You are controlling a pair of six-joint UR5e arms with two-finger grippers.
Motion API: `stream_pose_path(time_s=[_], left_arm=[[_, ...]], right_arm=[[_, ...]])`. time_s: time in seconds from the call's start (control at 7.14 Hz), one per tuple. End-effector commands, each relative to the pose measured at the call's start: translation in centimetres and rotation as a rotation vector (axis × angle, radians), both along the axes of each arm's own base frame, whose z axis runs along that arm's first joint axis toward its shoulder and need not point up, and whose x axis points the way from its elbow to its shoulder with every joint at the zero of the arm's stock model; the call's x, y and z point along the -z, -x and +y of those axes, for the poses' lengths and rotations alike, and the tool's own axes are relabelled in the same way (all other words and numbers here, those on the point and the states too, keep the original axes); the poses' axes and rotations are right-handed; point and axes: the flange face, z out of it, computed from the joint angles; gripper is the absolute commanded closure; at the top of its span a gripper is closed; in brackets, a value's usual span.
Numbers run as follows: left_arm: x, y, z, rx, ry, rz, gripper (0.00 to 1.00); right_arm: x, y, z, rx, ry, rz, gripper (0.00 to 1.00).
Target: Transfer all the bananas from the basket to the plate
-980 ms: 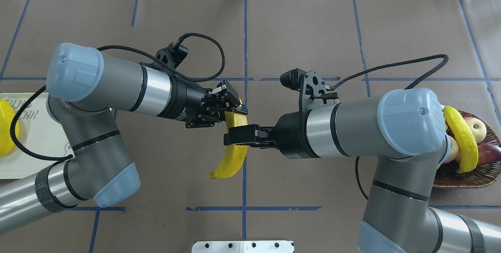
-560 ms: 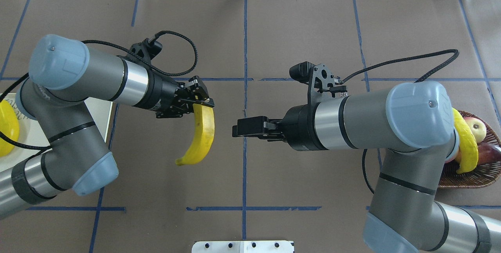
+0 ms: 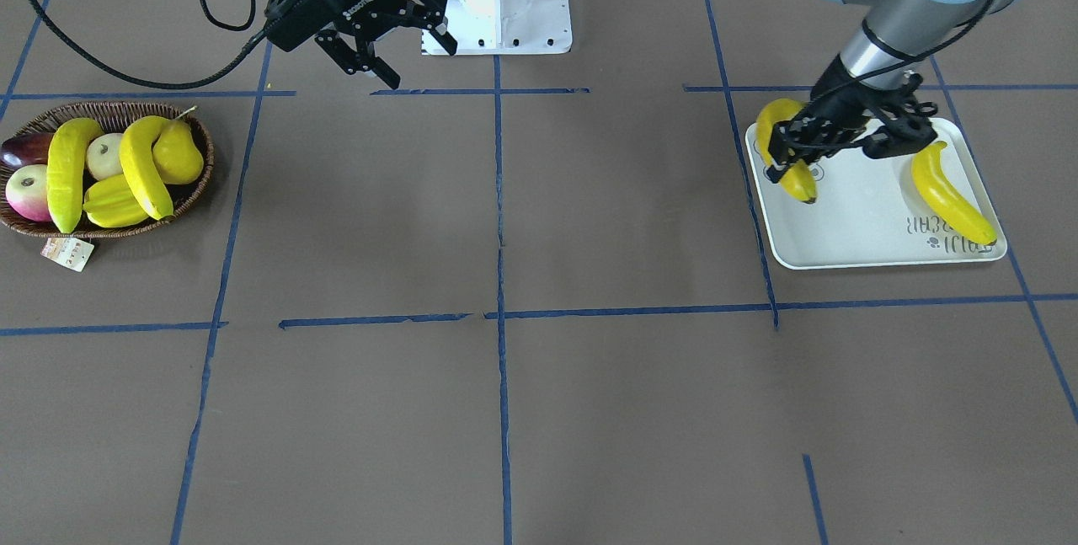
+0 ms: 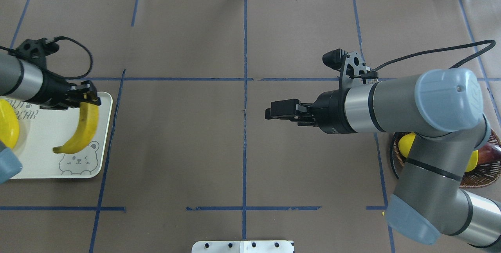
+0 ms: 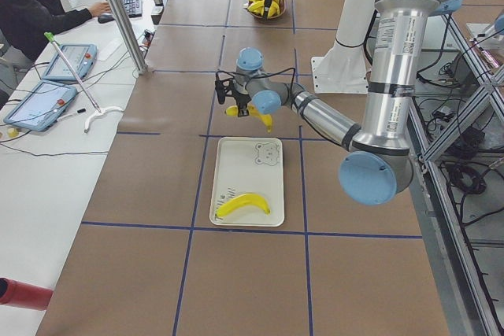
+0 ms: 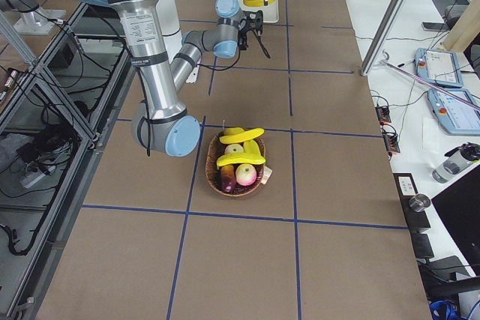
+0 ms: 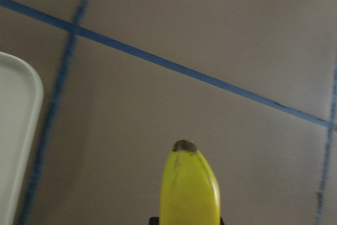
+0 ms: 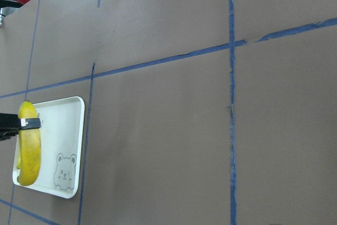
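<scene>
In the overhead view the left tool is pinching the upper end of the held banana. The fruit hangs from it toward 7 o'clock, over the 3 o'clock side of the plate and just above the bear print. In the left side view the held banana appears lifted clear of the plate, not lying on it. A second banana lies flat at the plate's 9 o'clock side, beside the grey lettering and well apart from the held one.

The right tool hovers over the bare table, a little toward 3 o'clock from the centre tape line. In the front-facing view its two fingers are spread wide, with nothing between them.

The basket stands at the 9 o'clock end of the front-facing view, well apart from the plate. A third banana and a fourth banana lie in it on top of other fruit: a yellow pear, a starfruit, a reddish apple and a pale apple. A paper tag hangs from the rim at 6 o'clock and rests on the table.
</scene>
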Motion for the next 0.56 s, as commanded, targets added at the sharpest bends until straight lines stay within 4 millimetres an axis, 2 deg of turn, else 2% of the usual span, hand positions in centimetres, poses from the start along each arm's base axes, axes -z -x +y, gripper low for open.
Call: stream_pose_path(time_s=[0.0, 0.14, 0.42], left_arm=[[-6.5, 2.3, 0.9, -0.006, 0.056, -0.099, 1.0], [-9.1, 2.0, 0.6, -0.007, 0.089, -0.131, 1.0], [-12.0, 1.9, 0.0, 0.009, 0.114, -0.176, 1.0]], right_arm=[[-1.7, -1.0, -1.1, -0.025, 0.01, 0.032, 0.0], [-1.9, -1.1, -1.3, -0.032, 0.013, 0.037, 0.0], [-2.3, -1.2, -1.4, -0.038, 0.02, 0.051, 0.0]])
